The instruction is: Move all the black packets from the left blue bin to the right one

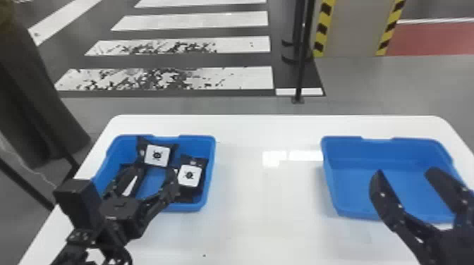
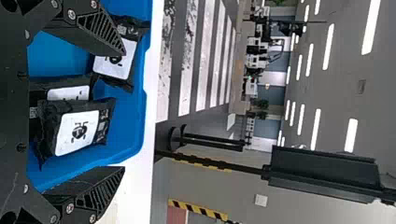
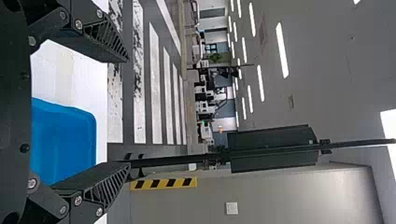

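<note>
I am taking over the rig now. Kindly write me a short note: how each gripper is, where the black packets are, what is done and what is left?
Left gripper: open at the left blue bin, holding nothing.
Right gripper: open at the right blue bin, holding nothing.
Packets: at least three in the left bin, including one near its far side and one toward its right side.
Done: no packet lies in the visible part of the right bin.
Left: move all packets across.

Left tool (image 1: 154,171) spread wide; right tool (image 1: 405,172) likewise spread.
</note>
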Robot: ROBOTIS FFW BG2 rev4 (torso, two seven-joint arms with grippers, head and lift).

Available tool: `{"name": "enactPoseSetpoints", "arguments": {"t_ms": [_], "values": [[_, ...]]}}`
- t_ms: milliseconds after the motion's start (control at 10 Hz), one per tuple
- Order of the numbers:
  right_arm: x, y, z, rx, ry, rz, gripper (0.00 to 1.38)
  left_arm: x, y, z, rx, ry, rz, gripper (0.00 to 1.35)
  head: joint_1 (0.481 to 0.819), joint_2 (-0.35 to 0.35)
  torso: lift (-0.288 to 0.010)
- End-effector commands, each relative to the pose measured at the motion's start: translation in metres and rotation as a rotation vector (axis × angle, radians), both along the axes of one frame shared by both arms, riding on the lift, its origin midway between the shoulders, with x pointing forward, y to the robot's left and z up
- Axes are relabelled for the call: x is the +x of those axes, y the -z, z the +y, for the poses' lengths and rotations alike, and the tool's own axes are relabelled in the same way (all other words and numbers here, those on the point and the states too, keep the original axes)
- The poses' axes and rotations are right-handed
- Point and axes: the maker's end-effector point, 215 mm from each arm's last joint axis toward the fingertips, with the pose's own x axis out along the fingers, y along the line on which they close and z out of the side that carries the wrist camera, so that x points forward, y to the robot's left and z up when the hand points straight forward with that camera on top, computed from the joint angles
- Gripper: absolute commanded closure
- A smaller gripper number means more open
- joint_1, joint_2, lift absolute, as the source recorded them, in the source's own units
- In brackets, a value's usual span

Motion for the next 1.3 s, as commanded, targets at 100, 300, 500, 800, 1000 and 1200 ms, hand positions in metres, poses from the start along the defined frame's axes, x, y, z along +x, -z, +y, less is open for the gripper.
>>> {"name": "enactPoseSetpoints", "arguments": {"t_ms": [100,300,500,800,1000,1200], "values": [[0.0,0.002,0.0,0.005,-0.002,0.006,0.25,0.014,0.022,-0.014,-0.01,0.039,0.114,0.17,0.695,0.088,-0.14],[0.0,0.004,0.001,0.008,-0.005,0.011,0.25,0.022,0.036,-0.02,0.002,0.058,0.18,0.17,0.695,0.069,-0.14],[0.0,0.004,0.003,0.013,-0.008,0.012,0.25,0.029,0.049,-0.01,0.025,0.043,0.241,0.17,0.695,0.067,-0.14],[0.001,0.007,0.004,0.014,-0.014,0.016,0.25,0.051,0.066,-0.011,0.043,0.084,0.31,0.18,0.695,0.079,-0.14],[0.001,0.008,0.006,0.021,-0.016,0.019,0.25,0.063,0.077,-0.013,0.047,0.106,0.349,0.19,0.695,0.075,-0.14],[0.001,0.008,0.006,0.023,-0.017,0.022,0.25,0.076,0.089,-0.023,0.039,0.153,0.374,0.23,0.695,0.073,-0.14]]}}
